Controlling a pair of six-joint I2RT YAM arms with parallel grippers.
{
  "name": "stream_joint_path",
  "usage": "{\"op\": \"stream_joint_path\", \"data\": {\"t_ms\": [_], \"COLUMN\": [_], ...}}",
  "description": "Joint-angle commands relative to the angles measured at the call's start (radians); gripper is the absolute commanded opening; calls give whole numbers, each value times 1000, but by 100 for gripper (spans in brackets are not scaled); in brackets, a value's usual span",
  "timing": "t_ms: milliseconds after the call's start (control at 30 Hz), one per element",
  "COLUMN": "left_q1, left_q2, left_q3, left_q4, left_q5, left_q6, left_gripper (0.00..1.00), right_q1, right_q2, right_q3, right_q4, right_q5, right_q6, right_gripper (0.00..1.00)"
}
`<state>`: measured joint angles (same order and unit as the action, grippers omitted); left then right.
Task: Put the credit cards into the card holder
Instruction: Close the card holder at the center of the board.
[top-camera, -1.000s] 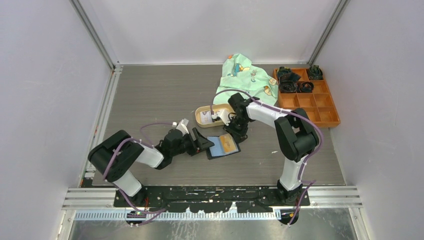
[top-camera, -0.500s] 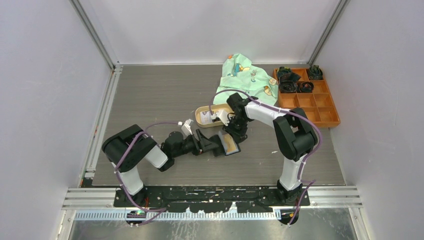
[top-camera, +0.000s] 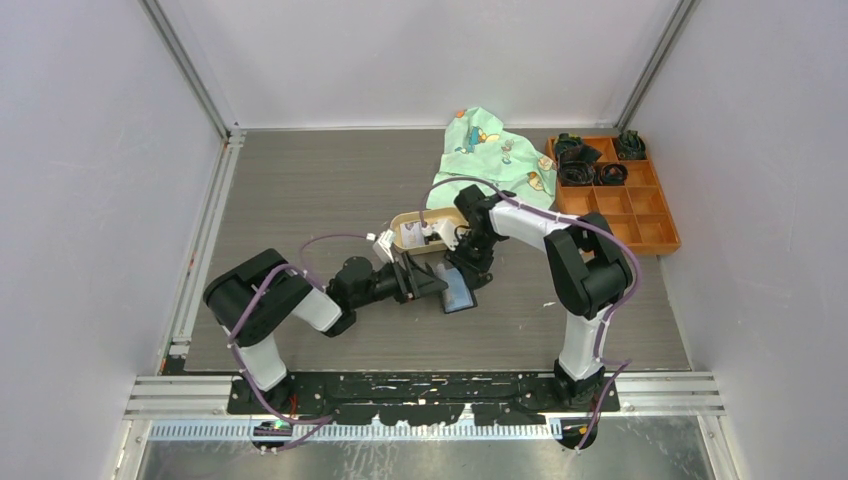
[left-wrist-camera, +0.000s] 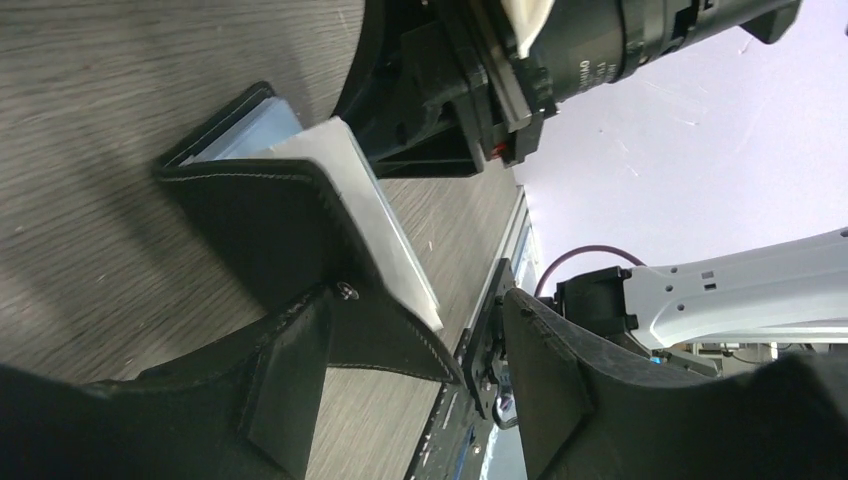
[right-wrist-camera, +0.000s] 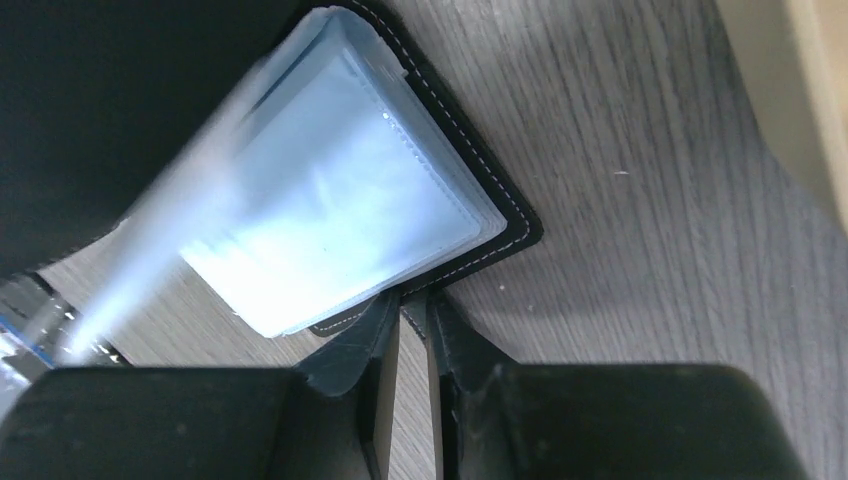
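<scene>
Black leather wallet (top-camera: 458, 292) lies open on the table just in front of the tray (top-camera: 400, 220), between the two grippers.

Left gripper (top-camera: 425, 280): jaws stand well apart. The raised cover lies across one finger and stops short of the other. From the wrist view it appears propped up rather than clamped, though the contact is partly hidden. Purpose, as judged: to hold the cover up so the inner sleeves are exposed.

Right gripper (right-wrist-camera: 405, 320): jaws drawn almost together, nipping the stitched edge of the lower half. Purpose, as judged: to anchor the wallet so it does not slide or fold shut while the cover is lifted.

Pale clear sleeves fan out between the two halves.

Cards (top-camera: 412, 234): at least one pale card lies in the tray, just beside the right wrist. Neither gripper holds a card.

Finding: wallet opened and steadied; loading already under way.
</scene>
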<state>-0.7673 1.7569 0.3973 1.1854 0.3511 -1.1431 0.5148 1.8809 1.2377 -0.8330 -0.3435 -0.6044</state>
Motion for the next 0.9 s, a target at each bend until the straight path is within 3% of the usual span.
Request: {"op": "stream_joint_path", "data": {"t_ms": [0,367,667,867], "left_q1": [-12,-33,-41,-43], "left_q2": [-9,7,60,70], "left_q3": [53,134,173,197], "left_q4": [44,-110,-143,-217], "left_q5": [26,1,-17,-28], "left_q6": [44,112,113,114], "left_gripper": [64,63,42,24], "right_q1": [-13,-101,-194,-206], "right_q2": [15,-73,-171,-196], "right_q3": [14,29,0,-30], "right_q4": [-26,-27,32,67], "right_q5": [-106,-210,-302,-495], "right_q6": [32,74,133,175], "right_gripper": [22,25,27,29]}}
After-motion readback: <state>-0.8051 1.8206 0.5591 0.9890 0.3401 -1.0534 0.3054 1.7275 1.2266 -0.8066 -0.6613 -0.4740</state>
